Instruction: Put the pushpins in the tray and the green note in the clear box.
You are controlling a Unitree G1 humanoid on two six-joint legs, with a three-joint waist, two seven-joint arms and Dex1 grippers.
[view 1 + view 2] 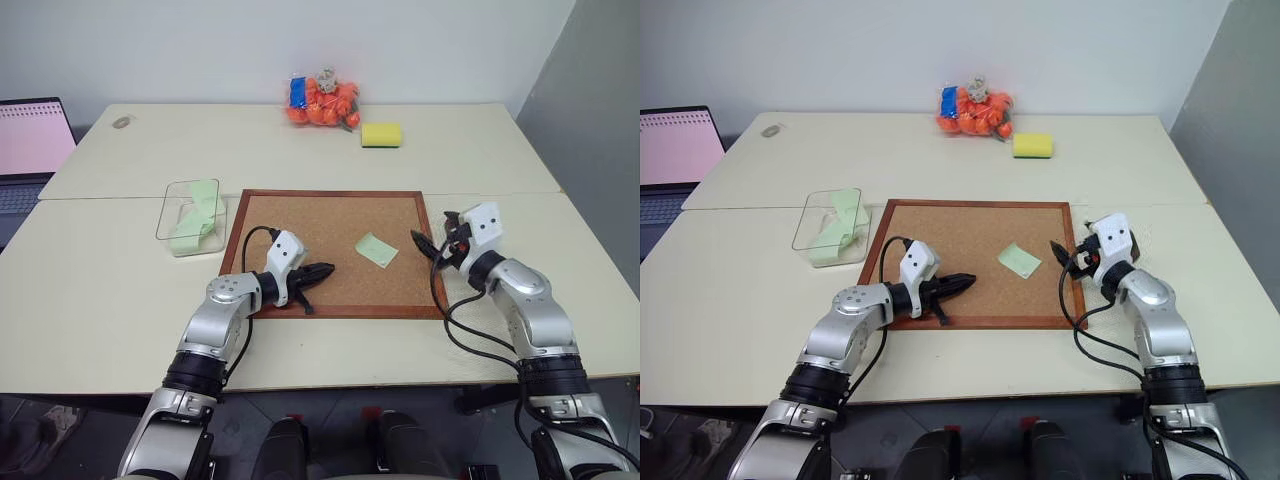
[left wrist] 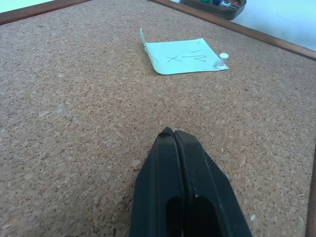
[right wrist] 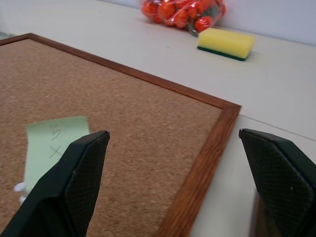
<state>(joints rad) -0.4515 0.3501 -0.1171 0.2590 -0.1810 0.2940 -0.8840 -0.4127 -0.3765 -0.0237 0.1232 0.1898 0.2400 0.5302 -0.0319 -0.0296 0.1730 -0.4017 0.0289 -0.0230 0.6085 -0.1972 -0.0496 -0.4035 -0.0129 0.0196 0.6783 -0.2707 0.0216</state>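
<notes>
Pressed-together left claw (image 2: 174,136) over grainy corkboard (image 2: 74,123) — right claw (image 3: 187,163) spread — thin green note (image 2: 185,56).

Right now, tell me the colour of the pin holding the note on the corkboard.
White. The pin stands at a corner of the green note; the left wrist view shows it best.

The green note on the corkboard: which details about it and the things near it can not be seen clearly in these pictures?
- Green note: meaning of the handwriting unclear.
- White pushpin, left wrist view: whether it still pierces the note cannot be told.
- Tray: cut off by the picture's edge; pin count unclear.
- Clear box: green sheets inside overlap, number uncertain.
</notes>
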